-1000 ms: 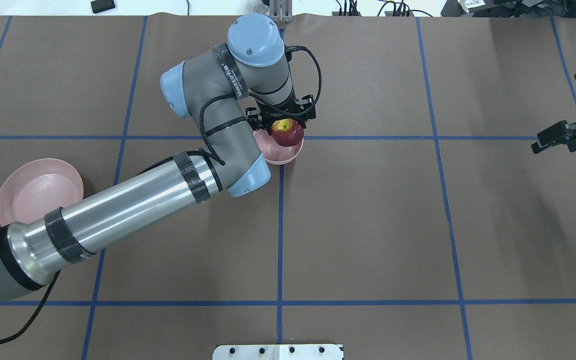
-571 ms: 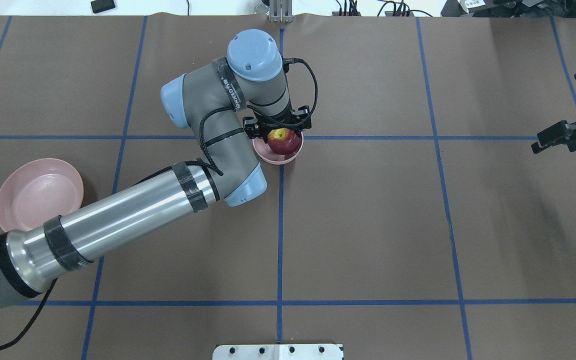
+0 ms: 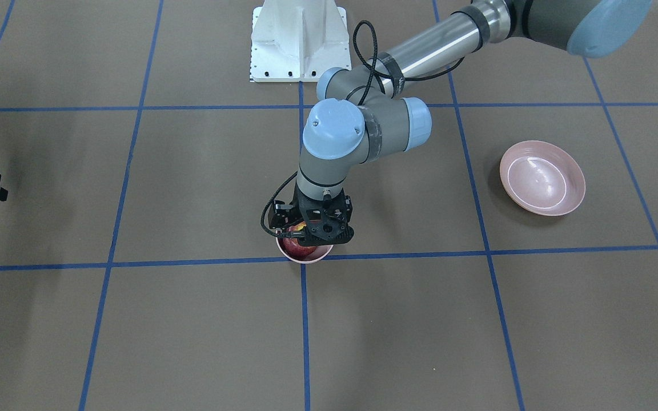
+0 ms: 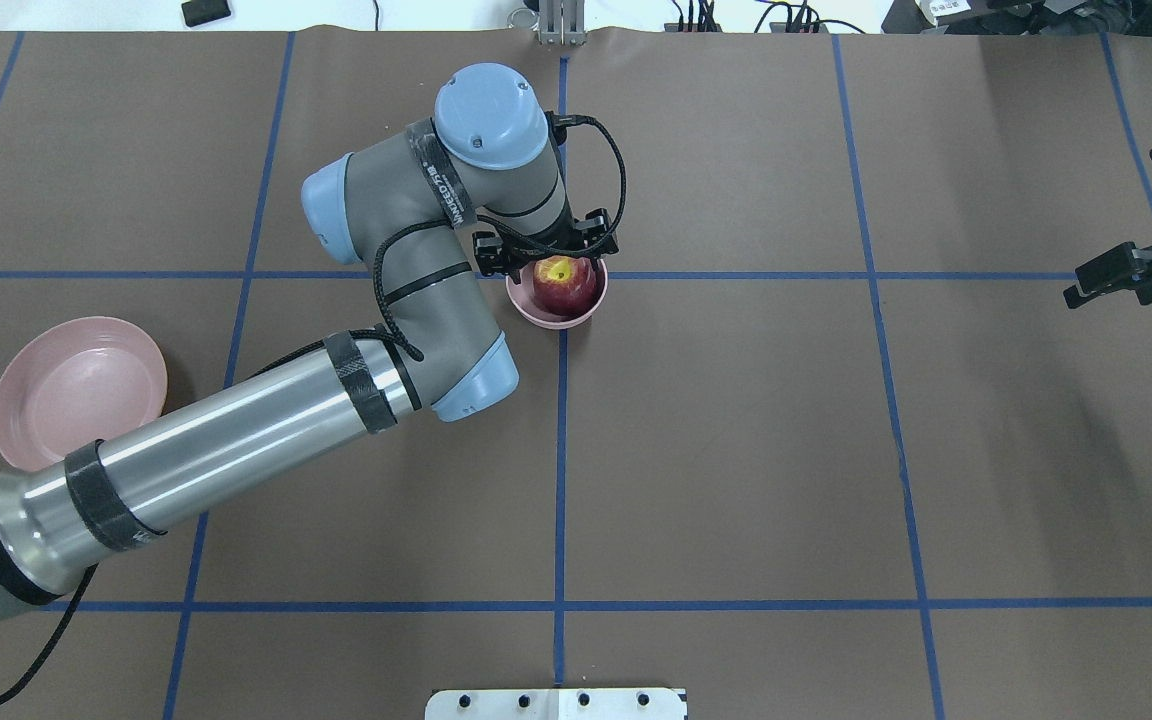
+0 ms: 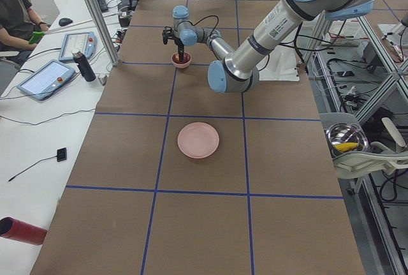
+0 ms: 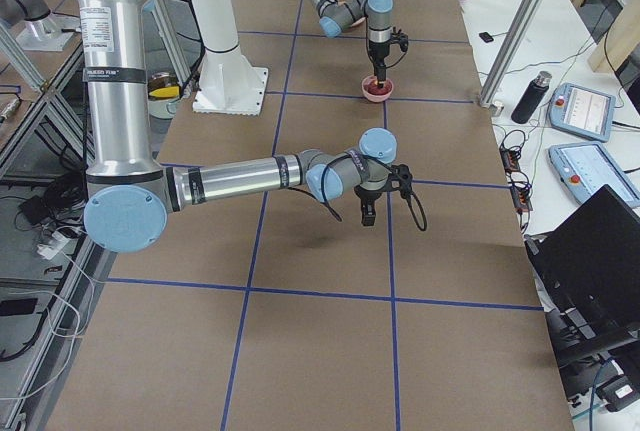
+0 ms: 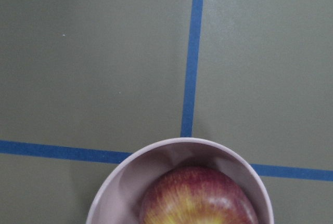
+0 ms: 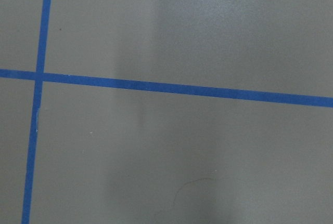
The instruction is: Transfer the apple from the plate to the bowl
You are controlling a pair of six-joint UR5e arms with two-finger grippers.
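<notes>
One step at most looks to be left: the apple (image 4: 561, 283) already sits down inside the bowl (image 4: 536, 313), stem hollow up and nearly filling it, at a crossing of the blue tape lines on the counter (image 4: 736, 450). The plate (image 4: 46, 400) lies bare, well apart toward the robot's left. The left gripper (image 4: 548, 258) hangs directly over the apple, and I cannot tell whether its fingers are pinching the fruit or spread clear of it, since the wrist view shows only apple and bowl rim. If it does hold the apple, letting go and lifting away would finish the job. The right gripper (image 4: 1086, 283) hovers idle far off to the other side, its jaws too small to judge. As for writing, a dark band on the left arm's wrist joint carries white lettering, but it is too small to read.
</notes>
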